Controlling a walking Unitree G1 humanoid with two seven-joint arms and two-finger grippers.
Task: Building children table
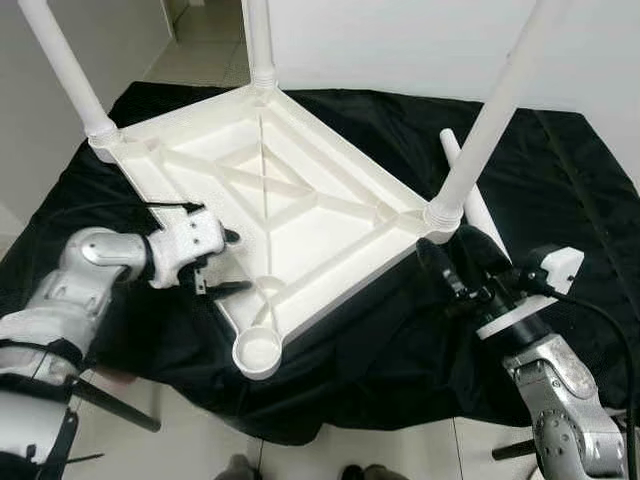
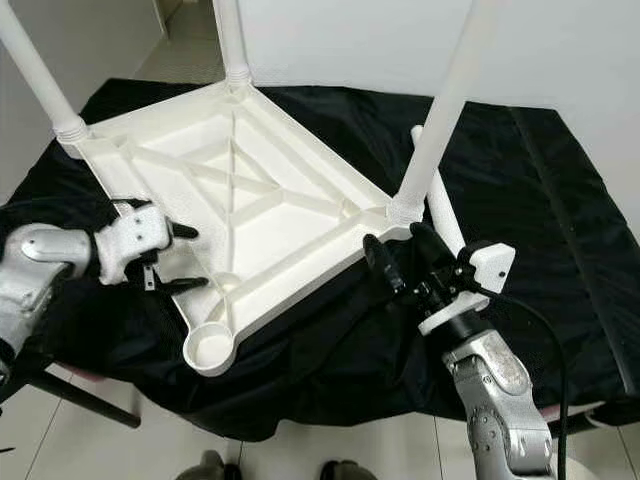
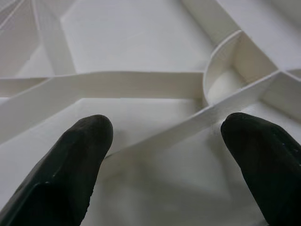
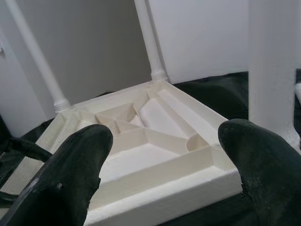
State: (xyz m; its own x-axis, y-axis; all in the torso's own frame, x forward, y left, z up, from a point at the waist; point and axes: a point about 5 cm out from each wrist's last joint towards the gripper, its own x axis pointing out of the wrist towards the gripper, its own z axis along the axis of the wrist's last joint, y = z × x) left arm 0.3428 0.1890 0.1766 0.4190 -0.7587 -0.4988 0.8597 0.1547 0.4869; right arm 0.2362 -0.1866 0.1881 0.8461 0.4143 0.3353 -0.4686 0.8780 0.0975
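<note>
A white plastic table top [image 1: 300,215] lies upside down on a black cloth, its ribbed underside facing up. Three white legs stand in its corners: far left [image 1: 70,75], far middle [image 1: 260,40] and right [image 1: 490,120]. The near corner socket [image 1: 258,350] holds nothing. A loose white leg [image 1: 482,215] lies on the cloth behind the right leg. My left gripper [image 1: 235,262] is open at the top's left edge, its fingertips [image 3: 80,155] over the ribs. My right gripper [image 1: 457,258] is open just in front of the right corner, holding nothing.
The black cloth [image 1: 560,180] covers a low surface and drapes over its front edge. Pale tiled floor [image 1: 200,440] shows in front, and white walls [image 1: 400,40] stand behind. A black rod [image 1: 115,405] slants at the lower left.
</note>
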